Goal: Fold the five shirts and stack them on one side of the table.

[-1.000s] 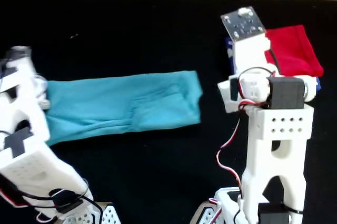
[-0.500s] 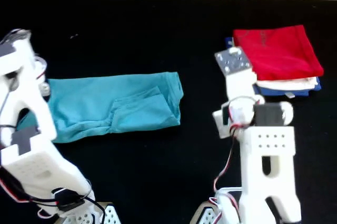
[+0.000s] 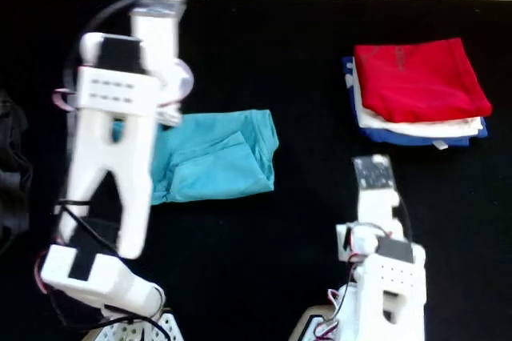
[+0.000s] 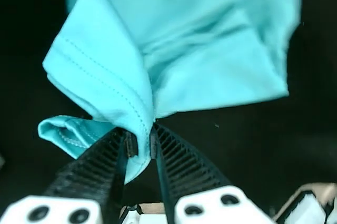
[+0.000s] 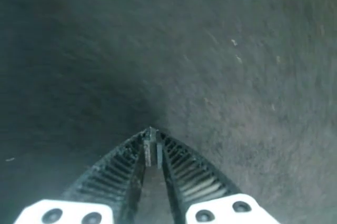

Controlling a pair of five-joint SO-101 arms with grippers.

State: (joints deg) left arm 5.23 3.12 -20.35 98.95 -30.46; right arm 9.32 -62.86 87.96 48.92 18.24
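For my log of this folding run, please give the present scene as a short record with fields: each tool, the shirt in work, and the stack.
left tool: shut, pinching an edge of the teal shirt
right tool: shut, holding nothing, over the bare black table
teal shirt: partly folded, lying left of the table's middle
stack: red shirt on top, white shirt under it, blue shirt at the bottom
stack place: far right side of the table

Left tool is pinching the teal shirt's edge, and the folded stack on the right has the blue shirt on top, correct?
Not the blue one: the red folded fabric shirt tops the stack, as the high view shows; the blue folded shirt lies at the bottom. The left tool does pinch the teal fabric shirt.
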